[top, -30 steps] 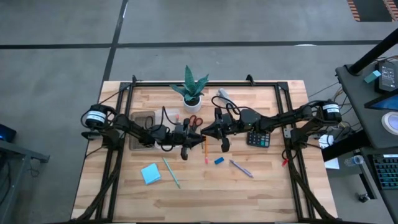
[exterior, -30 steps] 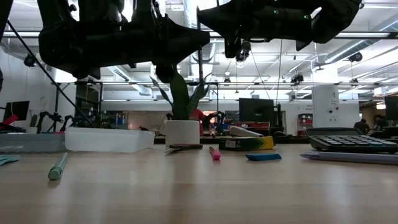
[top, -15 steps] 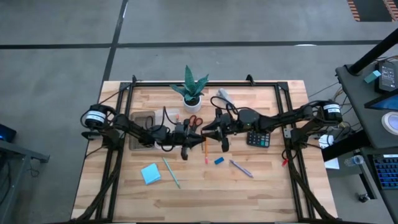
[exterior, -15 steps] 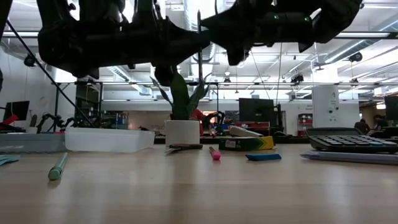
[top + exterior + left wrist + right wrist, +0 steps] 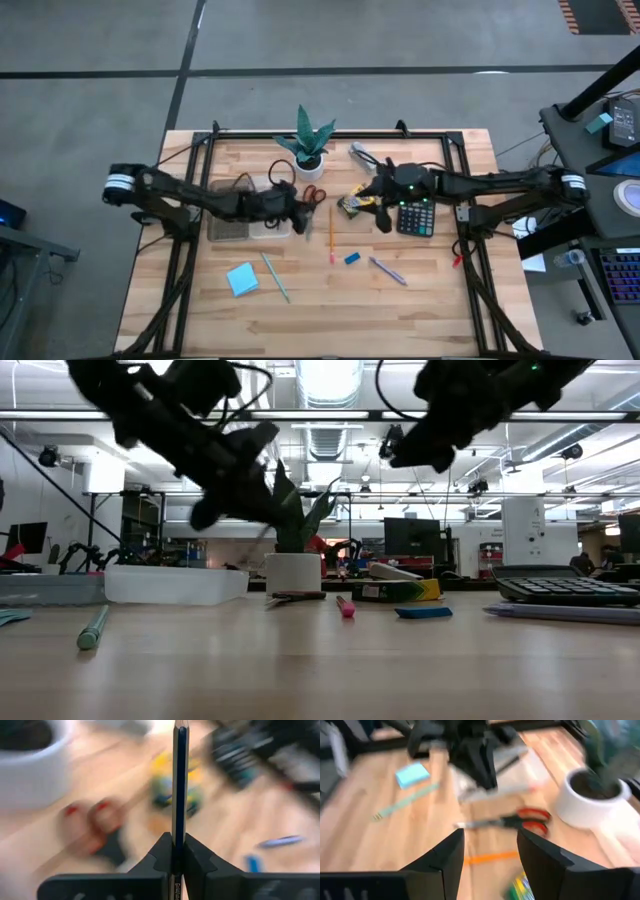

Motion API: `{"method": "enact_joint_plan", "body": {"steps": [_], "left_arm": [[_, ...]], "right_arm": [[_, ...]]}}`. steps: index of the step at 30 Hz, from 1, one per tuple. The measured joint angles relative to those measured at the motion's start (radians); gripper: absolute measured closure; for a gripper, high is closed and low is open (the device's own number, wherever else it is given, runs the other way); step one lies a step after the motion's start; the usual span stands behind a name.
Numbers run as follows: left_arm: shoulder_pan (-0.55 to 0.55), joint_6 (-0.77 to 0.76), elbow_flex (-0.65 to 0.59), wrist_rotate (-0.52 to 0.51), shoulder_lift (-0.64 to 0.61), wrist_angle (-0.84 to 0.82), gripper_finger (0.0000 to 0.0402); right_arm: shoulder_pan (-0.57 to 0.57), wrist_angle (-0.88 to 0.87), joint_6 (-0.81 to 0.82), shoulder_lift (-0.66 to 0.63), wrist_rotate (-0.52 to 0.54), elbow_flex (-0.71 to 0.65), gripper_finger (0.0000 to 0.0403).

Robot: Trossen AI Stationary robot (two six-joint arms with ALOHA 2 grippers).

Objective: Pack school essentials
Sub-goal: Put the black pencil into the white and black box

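My left gripper (image 5: 301, 214) is shut on a thin dark pencil (image 5: 179, 780), beside the red-handled scissors (image 5: 314, 194). My right gripper (image 5: 379, 211) is open and empty, its fingers (image 5: 445, 857) standing apart above the yellow-green crayon box (image 5: 351, 204). On the table lie an orange pencil (image 5: 330, 235), the blue eraser (image 5: 352, 258), a purple pen (image 5: 388, 270), a green pen (image 5: 275, 277) and the light-blue notepad (image 5: 241, 279). My left gripper pinches the pencil between its two fingers, around the middle of it (image 5: 178, 834). The pencil stands crosswise to the fingers, and is lifted clear of the table.
A clear tray (image 5: 228, 212) lies at the left, under my left arm. The potted plant (image 5: 308, 140) stands at the far middle. A black calculator (image 5: 416, 217) lies under my right arm. A white thing (image 5: 360, 152) lies near the far edge. A black frame runs along the table's edges.
The two grippers, close together a second ago, have drawn apart. My left arm has pulled back toward the table's left and far side. My right gripper has gone toward the right, uncovering the crayon box.
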Motion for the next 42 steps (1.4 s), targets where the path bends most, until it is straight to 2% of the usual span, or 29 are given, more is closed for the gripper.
{"method": "enact_joint_plan", "body": {"steps": [6, 8, 10, 18, 25, 38, 42], "left_arm": [[0.016, -0.302, 0.165, -0.007, -0.114, -0.724, 0.0397], [0.016, -0.388, 0.207, 0.005, -0.132, -0.910, 0.0396], [0.016, -0.451, 0.234, 0.024, -0.141, -1.014, 0.0396], [0.040, -0.582, 0.223, 0.189, -0.119, -1.056, 0.0395], [0.109, -0.581, 0.218, 0.196, -0.090, -1.054, 0.0394], [0.313, -0.556, 0.215, 0.209, -0.049, -1.030, 0.0393], [0.345, -0.556, 0.214, 0.226, -0.023, -1.028, 0.0393]], "right_arm": [[0.000, -0.109, -0.060, -0.099, 0.007, -0.049, 0.0242], [0.000, -0.110, -0.096, -0.122, 0.012, -0.076, 0.0243], [-0.002, -0.113, -0.128, -0.142, 0.027, -0.099, 0.0243], [-0.052, -0.107, -0.173, -0.161, 0.066, -0.137, 0.0243], [-0.088, -0.105, -0.162, -0.160, 0.067, -0.139, 0.0243], [-0.090, -0.103, -0.149, -0.160, 0.067, -0.139, 0.0243], [-0.090, -0.104, -0.152, -0.159, 0.066, -0.139, 0.0243]]}}
